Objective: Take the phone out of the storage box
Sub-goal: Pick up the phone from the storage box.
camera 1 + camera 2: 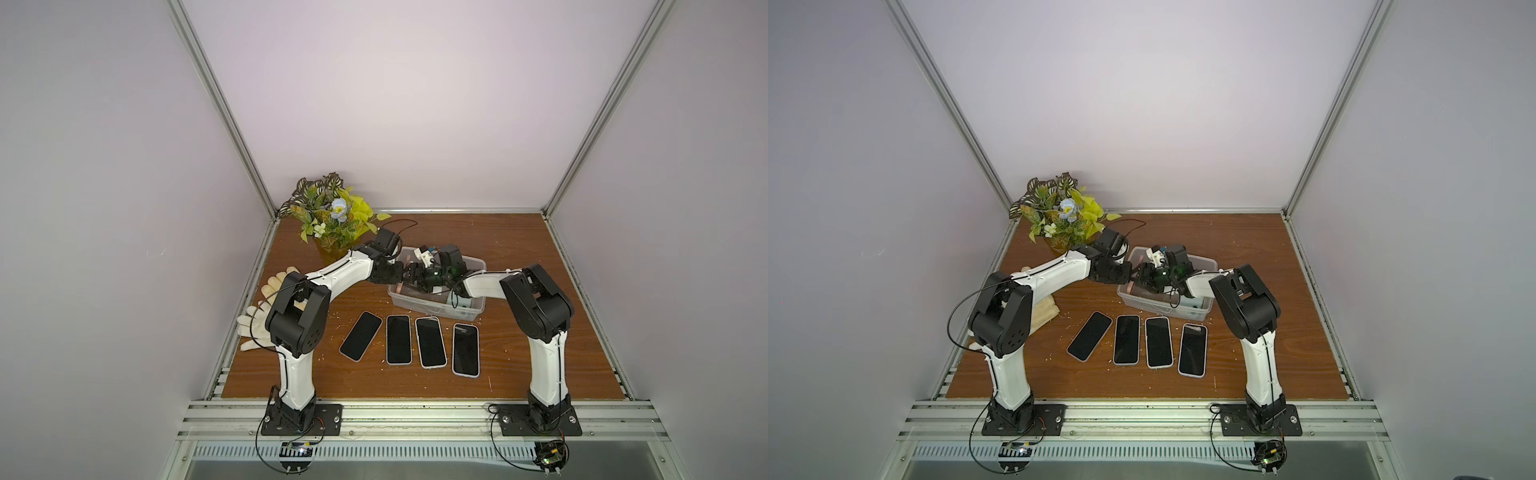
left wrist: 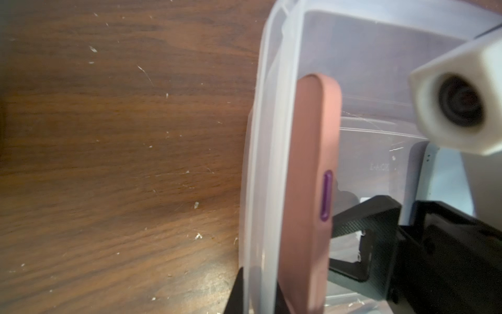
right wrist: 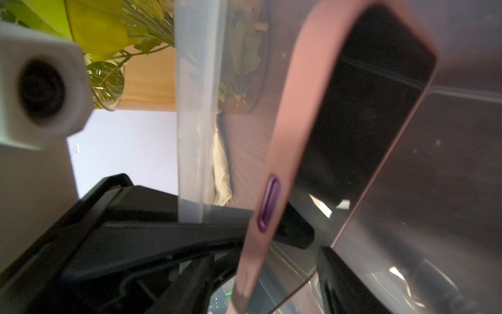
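Leaning against the storage box [image 2: 271, 136] wall pinched by the left pincer [image 2: 256, 297], the phone [image 2: 312, 163] stands beside the spread right pincer [image 2: 336, 242].

The storage box [image 1: 428, 311] sits on the table [image 1: 518, 347], about midway across. Inside it, a phone [image 2: 312, 176] stands on edge against the left end wall. Before the box, four phones [image 1: 431, 341] lie side by side in a row. The vase of flowers [image 1: 328, 216] stands behind and left of the box; gloves [image 1: 249, 332] lie at the table's left edge.
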### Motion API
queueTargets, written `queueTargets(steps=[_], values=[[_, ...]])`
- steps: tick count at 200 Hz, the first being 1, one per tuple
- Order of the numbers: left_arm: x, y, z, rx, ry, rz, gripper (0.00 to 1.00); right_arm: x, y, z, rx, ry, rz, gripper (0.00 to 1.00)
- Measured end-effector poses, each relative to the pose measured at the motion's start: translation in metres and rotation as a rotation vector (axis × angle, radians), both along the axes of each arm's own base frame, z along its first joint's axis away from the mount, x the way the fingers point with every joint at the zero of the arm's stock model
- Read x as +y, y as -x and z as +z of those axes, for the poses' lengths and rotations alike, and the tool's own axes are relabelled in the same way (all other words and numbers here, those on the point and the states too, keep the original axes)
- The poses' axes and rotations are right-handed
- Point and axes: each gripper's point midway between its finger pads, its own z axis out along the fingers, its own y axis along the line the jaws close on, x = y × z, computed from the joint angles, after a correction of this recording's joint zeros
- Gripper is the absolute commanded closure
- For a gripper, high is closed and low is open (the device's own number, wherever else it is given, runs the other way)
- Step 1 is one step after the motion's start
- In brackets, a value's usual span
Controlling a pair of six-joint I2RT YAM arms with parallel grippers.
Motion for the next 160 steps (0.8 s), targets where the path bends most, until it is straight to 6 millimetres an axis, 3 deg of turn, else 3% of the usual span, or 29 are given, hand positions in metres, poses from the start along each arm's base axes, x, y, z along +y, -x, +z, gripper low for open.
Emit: queueTargets(steps=[7, 28, 45, 57, 77, 96, 124, 130, 146, 160], values=[[0.0, 0.0, 0.0, 0.001, 0.0, -0.001, 1.0, -0.001, 0.0, 0.001, -0.002, 0.007, 0.002, 0.49], [-0.001, -0.001, 0.0, 0.002, 0.0, -0.001, 1.0, -0.001, -0.003, 0.006, -0.009, 0.034, -0.001, 0.51], [-0.002, -0.002, 0.0, 0.003, -0.001, -0.002, 1.0, -0.004, -0.002, 0.007, -0.007, 0.066, -0.003, 0.64], [-0.002, -0.002, 0.001, 0.005, 0.0, -0.003, 1.0, -0.007, -0.004, 0.008, -0.014, 0.097, -0.015, 0.66], [-0.003, -0.002, 0.001, 0.006, 0.002, -0.004, 1.0, -0.012, -0.006, 0.006, -0.001, 0.153, -0.02, 0.64], [-0.003, -0.002, 0.001, 0.006, 0.001, -0.004, 1.0, -0.017, -0.009, 0.002, -0.008, 0.217, -0.033, 0.49], [-0.004, -0.001, 0.001, 0.007, 0.004, -0.004, 1.0, -0.042, 0.006, -0.033, 0.057, 0.351, -0.053, 0.46], [-0.005, -0.001, 0.001, 0.007, 0.005, -0.005, 1.0, -0.043, 0.007, -0.033, 0.056, 0.351, -0.048, 0.46], [-0.006, -0.001, 0.001, 0.009, 0.008, -0.006, 1.0, -0.047, 0.006, -0.029, 0.043, 0.358, -0.057, 0.54], [-0.007, 0.0, 0.002, 0.01, 0.011, -0.009, 1.0, -0.05, 0.007, -0.031, 0.044, 0.373, -0.06, 0.7]])
